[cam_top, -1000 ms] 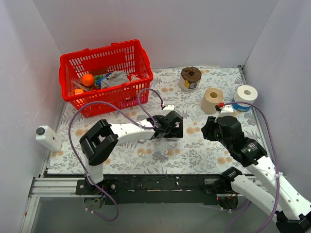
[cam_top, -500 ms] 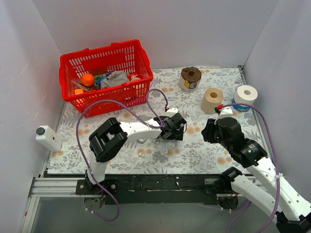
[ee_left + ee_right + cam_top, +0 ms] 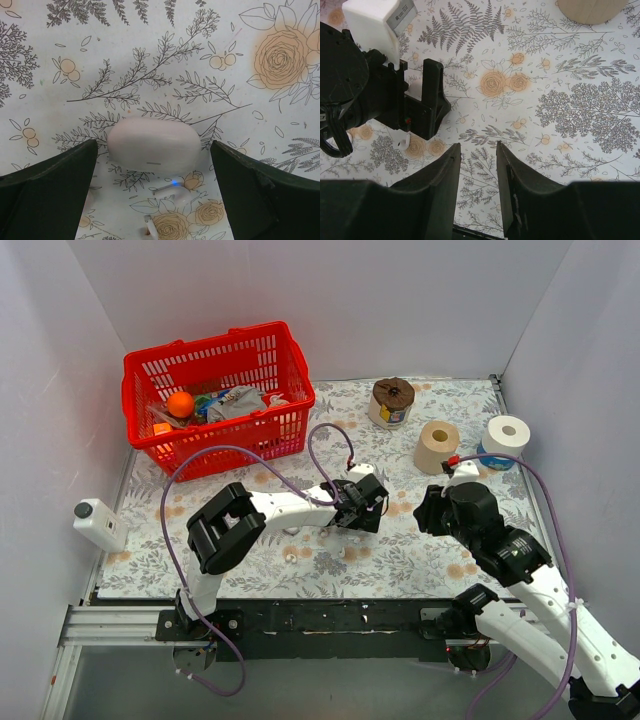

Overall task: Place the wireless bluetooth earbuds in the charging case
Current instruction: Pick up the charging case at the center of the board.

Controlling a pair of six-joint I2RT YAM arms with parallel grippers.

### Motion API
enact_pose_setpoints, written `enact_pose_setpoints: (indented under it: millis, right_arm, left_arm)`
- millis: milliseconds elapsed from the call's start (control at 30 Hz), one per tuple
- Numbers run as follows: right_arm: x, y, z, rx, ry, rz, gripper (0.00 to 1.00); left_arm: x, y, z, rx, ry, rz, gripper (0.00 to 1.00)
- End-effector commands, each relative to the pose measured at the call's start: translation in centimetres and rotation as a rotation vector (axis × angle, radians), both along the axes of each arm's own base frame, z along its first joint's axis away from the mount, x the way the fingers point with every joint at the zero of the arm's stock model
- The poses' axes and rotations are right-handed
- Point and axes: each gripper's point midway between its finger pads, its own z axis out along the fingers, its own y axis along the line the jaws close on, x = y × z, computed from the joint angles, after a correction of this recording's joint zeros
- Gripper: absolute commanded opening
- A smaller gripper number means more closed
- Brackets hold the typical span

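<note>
Charging case (image 3: 152, 145): white, smooth, rounded; is laid on the floral tablecloth (image 3: 125, 45) between the spread fingers of the left gripper (image 3: 364, 507) | earbuds (image 3: 168, 187): glossy, stemmed, seen at the case's 6 o'clock | right gripper (image 3: 477, 150): parted, nothing held.

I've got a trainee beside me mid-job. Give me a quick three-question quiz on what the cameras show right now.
1. True or false: the left gripper is shut on the case.
2. Which of these lies in the red basket? A) an orange ball B) a mug C) the case
3. Fill in: the right gripper holds ____.

Key:
1. False. Its jaws stand open on either side of the case.
2. A.
3. Nothing.
</note>
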Motion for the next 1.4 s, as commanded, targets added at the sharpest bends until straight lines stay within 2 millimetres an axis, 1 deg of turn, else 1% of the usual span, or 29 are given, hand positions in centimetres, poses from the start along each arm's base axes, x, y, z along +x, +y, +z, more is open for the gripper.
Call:
enact_pose_setpoints:
  millis: [0, 100, 200, 267, 300, 567, 800, 833, 933, 1033, 1133, 1233, 1367]
  right_arm:
    - [-0.1, 0.2, 0.5, 0.023, -0.017, 0.013, 0.42]
    - [-0.3, 0.4, 0.5, 0.031, -0.013, 0.019, 0.42]
    - [-0.4, 0.5, 0.7, 0.04, -0.011, 0.024, 0.42]
    - [-0.5, 0.6, 0.8, 0.043, -0.009, 0.028, 0.42]
    - [-0.5, 0.6, 1.1, 0.045, -0.013, 0.028, 0.42]
    - [-0.6, 0.6, 1.0, 0.046, -0.007, 0.031, 0.41]
    - [-0.6, 0.6, 1.0, 0.048, -0.004, 0.031, 0.41]
    - [-0.6, 0.6, 1.0, 0.047, -0.005, 0.032, 0.41]
    - [-0.7, 0.6, 0.9, 0.048, -0.004, 0.031, 0.41]
    - [-0.8, 0.5, 0.7, 0.051, -0.003, 0.029, 0.41]
    - [-0.9, 0.6, 0.5, 0.052, 0.003, 0.031, 0.41]
    - [-0.9, 0.5, 0.6, 0.054, 0.0, 0.031, 0.41]
    - [-0.9, 0.6, 0.7, 0.056, -0.002, 0.031, 0.41]
  left_arm:
    - [0.1, 0.4, 0.4, 0.029, -0.023, -0.043, 0.98]
    - [-0.1, 0.4, 0.1, 0.044, -0.024, -0.085, 0.98]
    - [-0.3, 0.7, -0.6, 0.065, -0.012, -0.121, 0.98]
    - [-0.5, 0.6, -0.9, 0.053, -0.001, -0.142, 0.98]
    - [-0.7, 0.9, -1.3, 0.063, 0.005, -0.154, 0.98]
    - [-0.5, 1.1, -2.0, 0.089, -0.003, -0.208, 0.98]
    - [-0.7, 1.3, -2.5, 0.09, 0.015, -0.194, 0.91]
    - [-0.8, 1.5, -2.7, 0.094, 0.018, -0.191, 0.87]
    - [-0.9, 1.8, -3.0, 0.097, 0.024, -0.173, 0.83]
    - [-1.0, 2.3, -3.1, 0.102, 0.027, -0.143, 0.82]
    - [-1.1, 2.5, -3.2, 0.104, 0.029, -0.122, 0.85]
    - [-1.1, 2.8, -3.3, 0.109, 0.031, -0.103, 0.87]
    - [-1.3, 3.3, -3.4, 0.125, 0.037, -0.091, 0.87]
